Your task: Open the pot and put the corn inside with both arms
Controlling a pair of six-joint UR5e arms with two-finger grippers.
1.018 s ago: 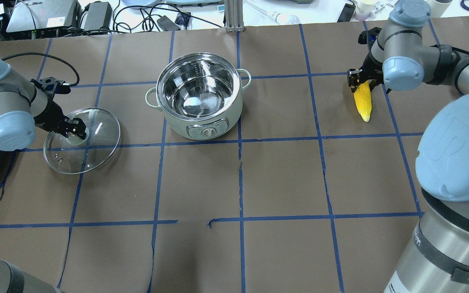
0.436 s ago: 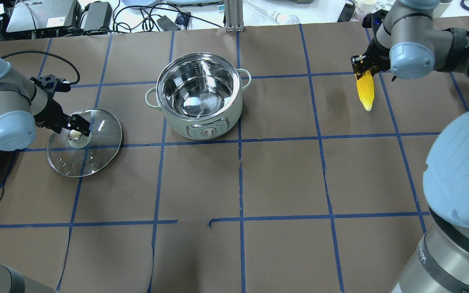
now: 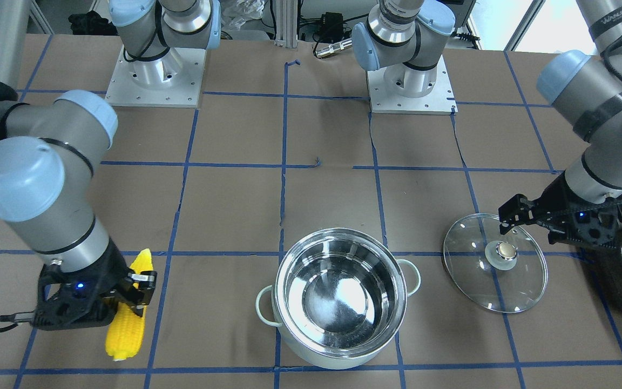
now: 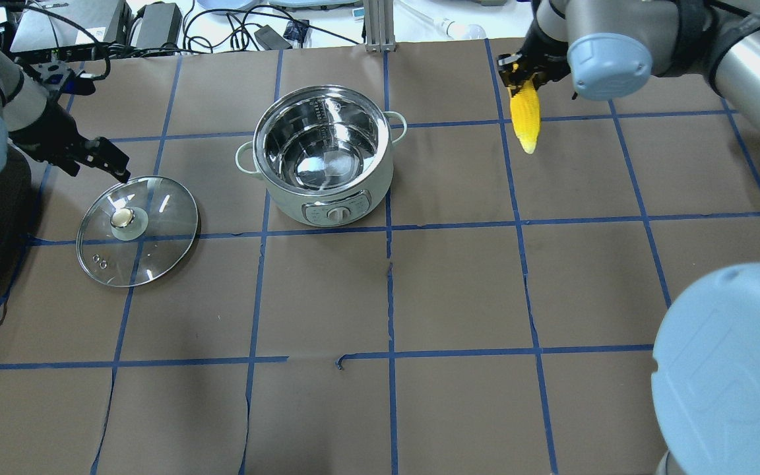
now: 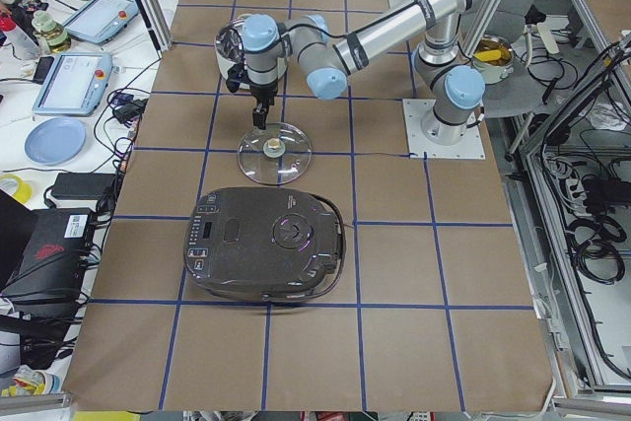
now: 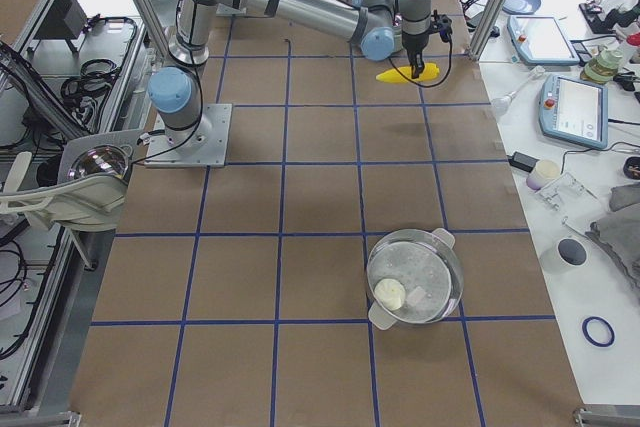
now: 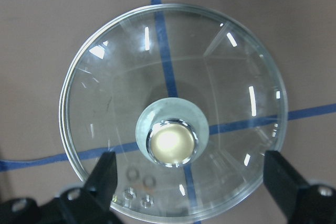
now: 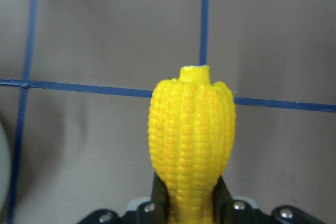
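Corn point(image 4: 526, 119): clamped round the middle by right gripper point(image 4: 517, 72), roughly level, off the table, well right of open pot point(image 4: 327, 181). Probably light, rigid, ridged plastic; grips fine. Left gripper point(image 7: 191, 182) spread wide above lid point(image 4: 156, 231), grasping nothing.

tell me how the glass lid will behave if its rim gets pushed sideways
Probably slides rather than tips, since the glass lid lies flat, rim down, on the brown paper. Smooth clear glass suggests it is slippery and breakable. For lifting, its raised centre knob looks the only secure hold.
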